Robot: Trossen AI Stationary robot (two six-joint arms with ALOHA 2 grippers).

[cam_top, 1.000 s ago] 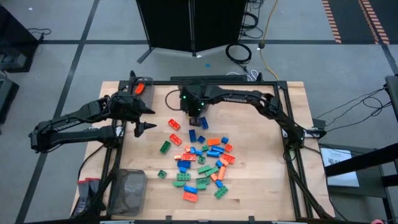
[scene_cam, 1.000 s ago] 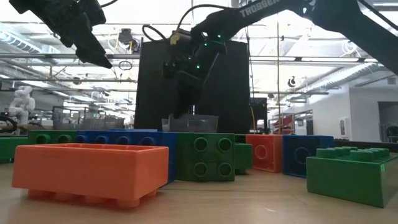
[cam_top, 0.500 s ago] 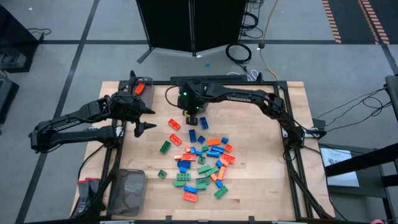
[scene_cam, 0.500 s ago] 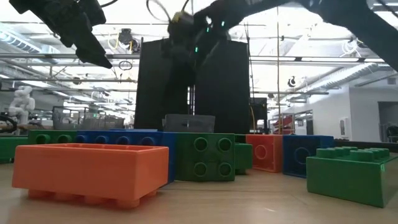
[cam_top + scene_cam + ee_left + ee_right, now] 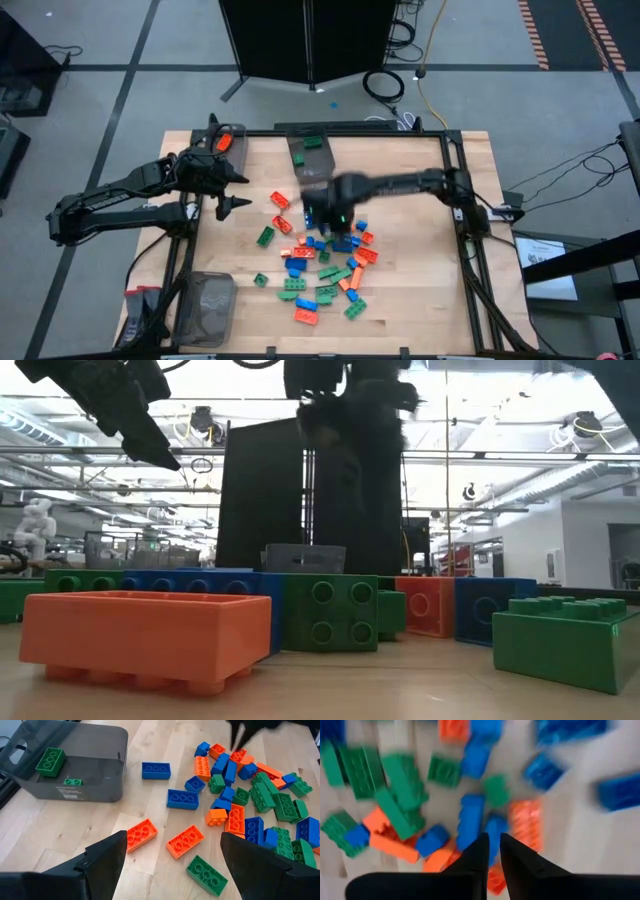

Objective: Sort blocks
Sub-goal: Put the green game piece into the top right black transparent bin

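**While the right claw hangs over the heap, choose one block and come straight down**

With its fingers pressed nearly together and nothing between them, the right gripper (image 5: pixel 490 845) hangs over the upper part of the pile of blocks (image 5: pixel 325 265) at mid-table. Its wrist view looks down on a blue block (image 5: pixel 470 820) beside an orange one (image 5: pixel 525 822), with green ones crowding one side.

The step in hand looks like the next pick. To do it well, the fingers should spread before descending, since closed tips would only shove the heap about. Aim for a block with free sides; the blue one under the tips has neighbours touching it, so a grip across its short width is the safer bet. A block at the pile's edge would be easier still.

One bin (image 5: pixel 308 152) at the far edge of the table already holds green blocks, so colour decides where the pick goes. Another bin (image 5: pixel 205 305) sits at the near left corner.

The left gripper (image 5: pixel 232 190) waits left of the pile, fingers spread wide and empty, above loose orange blocks (image 5: pixel 186 840).
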